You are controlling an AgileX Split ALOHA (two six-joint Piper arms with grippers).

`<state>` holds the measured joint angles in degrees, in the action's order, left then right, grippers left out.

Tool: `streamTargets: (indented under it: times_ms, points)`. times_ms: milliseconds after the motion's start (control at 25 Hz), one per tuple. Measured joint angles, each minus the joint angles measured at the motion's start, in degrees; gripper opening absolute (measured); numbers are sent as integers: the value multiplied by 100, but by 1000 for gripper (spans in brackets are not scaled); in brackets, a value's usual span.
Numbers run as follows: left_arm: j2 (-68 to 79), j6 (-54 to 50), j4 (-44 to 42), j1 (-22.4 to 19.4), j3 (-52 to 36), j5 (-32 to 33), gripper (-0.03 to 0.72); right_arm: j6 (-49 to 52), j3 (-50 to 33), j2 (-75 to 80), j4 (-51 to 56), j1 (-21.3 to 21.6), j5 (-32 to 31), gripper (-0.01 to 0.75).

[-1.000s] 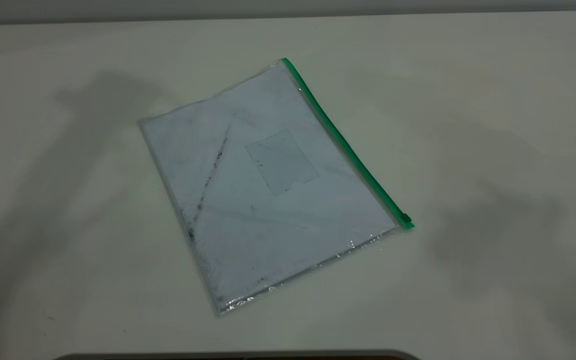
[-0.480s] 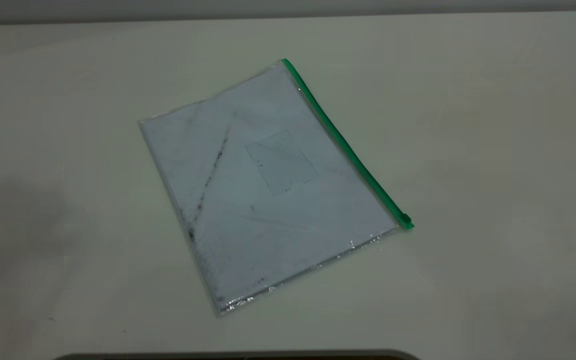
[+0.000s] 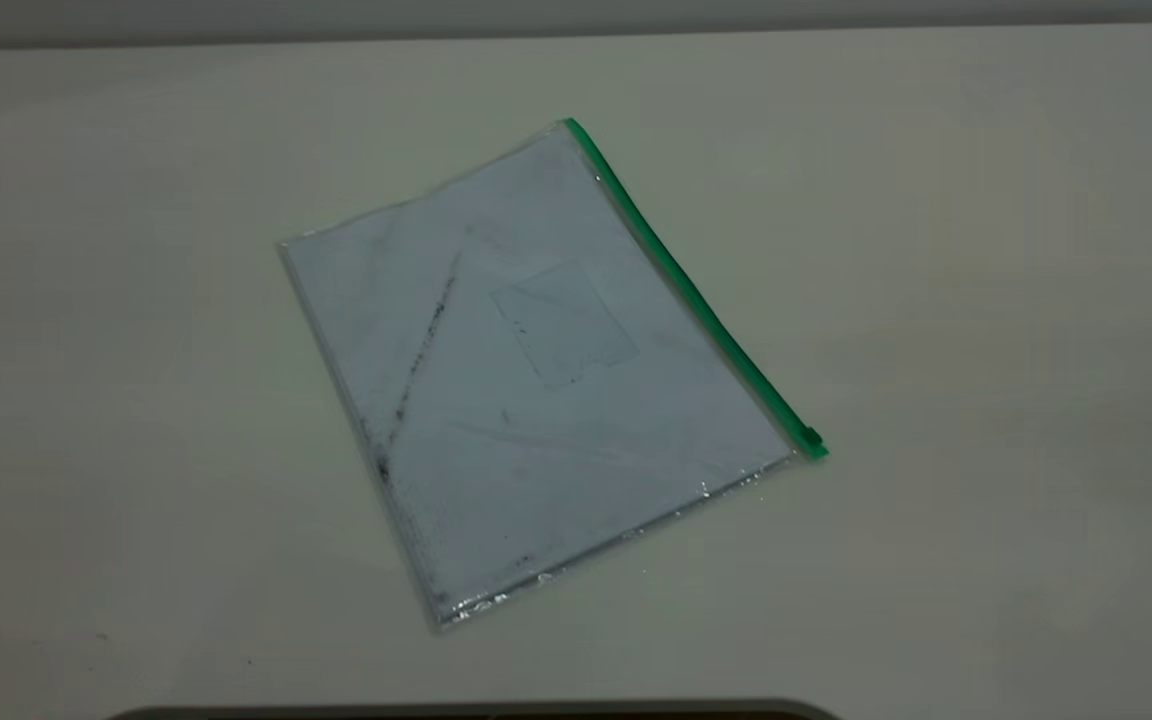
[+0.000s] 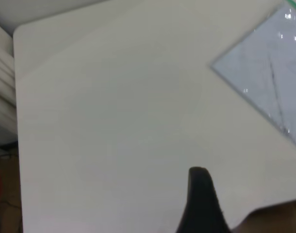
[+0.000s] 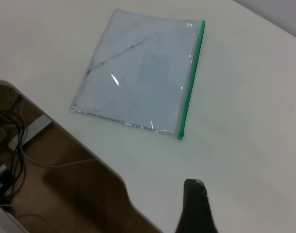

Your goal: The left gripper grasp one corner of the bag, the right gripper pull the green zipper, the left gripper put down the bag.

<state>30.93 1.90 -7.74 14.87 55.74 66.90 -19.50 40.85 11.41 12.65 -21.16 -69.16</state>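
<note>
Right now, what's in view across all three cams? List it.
bag: 1, clear with white paper inside, flat on the table, mid-frame in the exterior view.
green zipper: 1, green, along the bag's long edge toward the right arm's side; slider tab at its near end.
table: 1, off-white, under the bag.
cables: several, dark, below the table edge.
left claw: 1, black, apart from the bag.
right claw: 1, black, apart from the bag.
</note>
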Motion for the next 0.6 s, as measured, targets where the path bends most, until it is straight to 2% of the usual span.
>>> streamTargets:
  times_ms: [360, 600]
  points:
    - [-1668, 105, 596, 0, -1826, 0, 590, 26, -1001, -965, 0, 0, 195, 585]
    - [-2157, 316, 955, 0, -2525, 0, 590, 37, -1290, -1156, -127, 0, 270, 585]
